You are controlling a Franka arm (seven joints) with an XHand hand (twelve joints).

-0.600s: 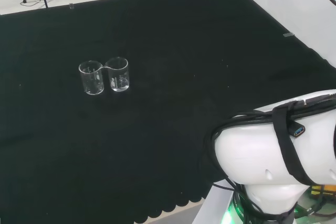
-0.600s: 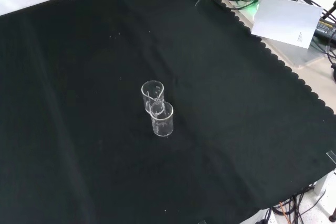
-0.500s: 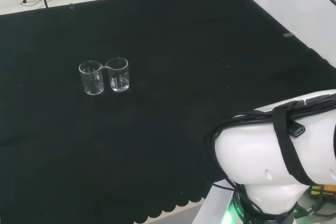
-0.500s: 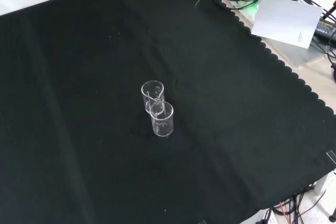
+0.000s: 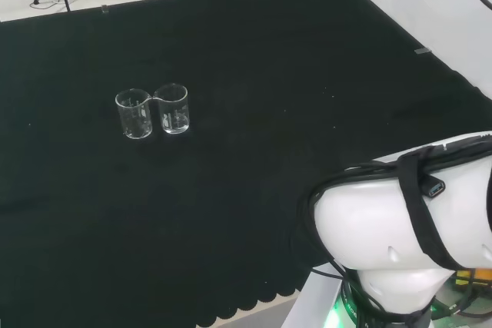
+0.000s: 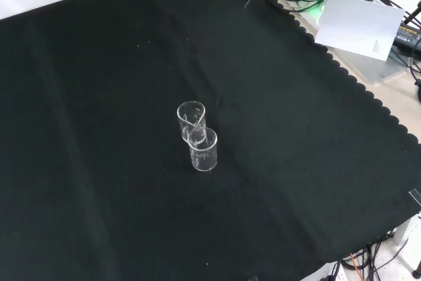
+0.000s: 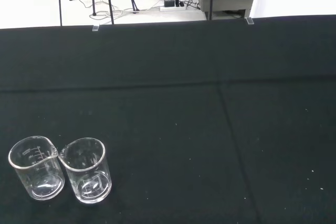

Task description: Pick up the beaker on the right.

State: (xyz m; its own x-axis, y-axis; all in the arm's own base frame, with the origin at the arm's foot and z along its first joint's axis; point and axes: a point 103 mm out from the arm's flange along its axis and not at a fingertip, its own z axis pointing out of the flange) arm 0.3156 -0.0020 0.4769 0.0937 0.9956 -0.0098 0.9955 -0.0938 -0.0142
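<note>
Two small clear glass beakers stand upright on the black cloth, touching each other at the rim. In the head view the left beaker (image 5: 134,114) and the right beaker (image 5: 174,109) stand side by side, left of the cloth's middle. The front view has them one behind the other, the farther beaker (image 6: 191,120) and the nearer beaker (image 6: 202,150) near the cloth's middle. Both look empty in the wrist view, where one beaker (image 7: 35,176) with a pouring lip stands beside the other beaker (image 7: 88,170). Nothing touches either of them.
The arm's white link (image 5: 400,228) bulks at the lower right of the head view. The black cloth (image 6: 296,129) lies bare around the beakers. A white sheet of paper (image 6: 360,25) and cables lie off the cloth's far right corner in the front view.
</note>
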